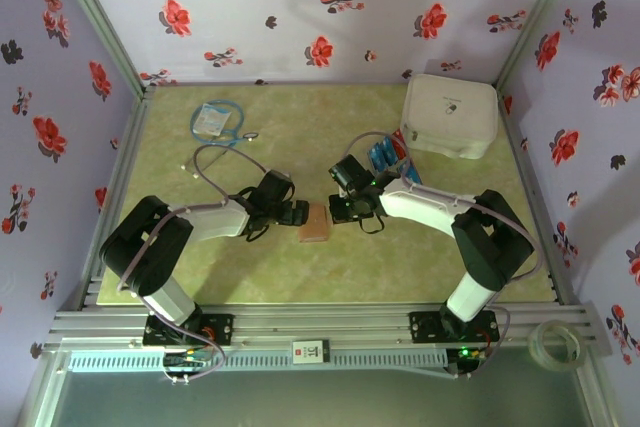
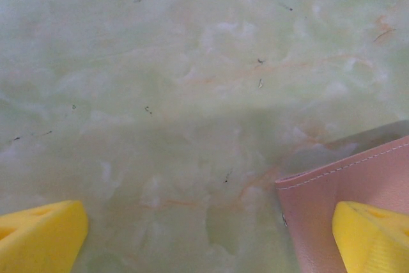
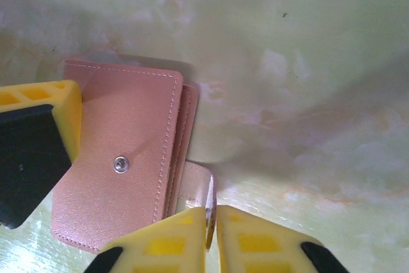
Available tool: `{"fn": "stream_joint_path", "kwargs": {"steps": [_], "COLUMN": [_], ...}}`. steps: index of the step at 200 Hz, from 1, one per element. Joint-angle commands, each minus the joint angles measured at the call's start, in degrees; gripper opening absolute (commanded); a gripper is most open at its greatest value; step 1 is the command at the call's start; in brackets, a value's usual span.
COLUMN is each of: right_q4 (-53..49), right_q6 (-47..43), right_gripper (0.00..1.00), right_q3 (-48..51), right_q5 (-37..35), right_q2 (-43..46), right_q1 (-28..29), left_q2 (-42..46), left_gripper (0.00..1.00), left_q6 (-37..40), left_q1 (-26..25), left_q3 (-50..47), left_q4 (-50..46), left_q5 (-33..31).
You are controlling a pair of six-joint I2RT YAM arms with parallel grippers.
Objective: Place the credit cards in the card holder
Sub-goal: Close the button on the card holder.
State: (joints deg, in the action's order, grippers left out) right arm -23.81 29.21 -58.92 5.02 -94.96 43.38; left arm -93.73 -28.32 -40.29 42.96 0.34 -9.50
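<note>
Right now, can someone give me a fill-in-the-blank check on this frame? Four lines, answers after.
1. The card holder lies ____ the left gripper and the right gripper.
2. The card holder's closure tab is pinched by the ____ gripper.
3. The left gripper's jaws stand ____.
4. The blue credit cards lie beside the ____ case.
Missing words: between; right; open; white.
</note>
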Motion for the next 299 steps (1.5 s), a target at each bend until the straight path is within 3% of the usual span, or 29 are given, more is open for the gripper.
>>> {"fn": "stream_joint_path", "kwargs": {"steps": [1, 16, 111, 299], "right_q4": [1.47, 2.40, 13.44, 16.77], "right_q6": [0.67, 0.89, 6.50, 7.40], "right_gripper": [0.07, 0.00, 0.00, 0.00], "right_q3": [-0.52, -0.28, 1.12, 3.23], "right_q5": [1.44, 2.70, 12.52, 11.93], "right_q2": [-0.58, -0.34, -3.07, -9.06], "right_q1": [-0.31, -0.32, -0.31, -0.31], "left_q2": [-2.24, -2.44, -2.50, -2.66], "left_gripper": [1.00, 1.00, 1.00, 1.00], "left_q6": [-0.40, -0.37, -0.42, -0.51], "left_q1": [0.39, 0.39, 0.30, 0.07], "left_q3": [-1.96, -1.94, -2.34, -2.25], "left_q4": [-2.89, -2.81, -2.45, -2.44], "left_q5": [-2.72, -2.72, -2.70, -2.72]}}
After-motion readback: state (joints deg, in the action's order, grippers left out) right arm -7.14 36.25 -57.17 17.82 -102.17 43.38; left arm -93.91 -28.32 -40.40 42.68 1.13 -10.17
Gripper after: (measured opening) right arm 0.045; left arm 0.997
